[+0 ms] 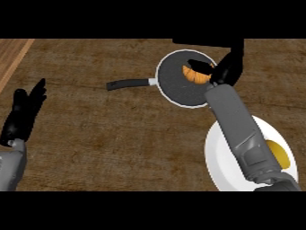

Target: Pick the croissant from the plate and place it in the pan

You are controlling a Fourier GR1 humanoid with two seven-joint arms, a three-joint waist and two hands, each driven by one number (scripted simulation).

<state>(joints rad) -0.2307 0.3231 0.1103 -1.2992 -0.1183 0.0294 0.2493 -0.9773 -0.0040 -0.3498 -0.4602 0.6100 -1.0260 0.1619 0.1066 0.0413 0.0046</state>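
I count one pan [175, 92], one plate [220, 166], one croissant and one rounded yellow object on the tabletop [115, 143]. My right hand [227, 67] reaches over the pan near the far edge, and its fingers [199, 63] are open beside the croissant, which lies in the pan. My left hand [23, 114] rests open at the left edge

Croissant [194, 74] was orange-brown with darker stripes. Pan [175, 87] was dark grey inside, with a white rim and black handle [125, 84]. Plate [221, 152] was white, with a rounded yellow object on it. Tabletop [115, 134] was mottled dark brown, with a lighter wood-grain strip [3, 63] along its left edge. Left hand [24, 112] and right hand [227, 67] were black.
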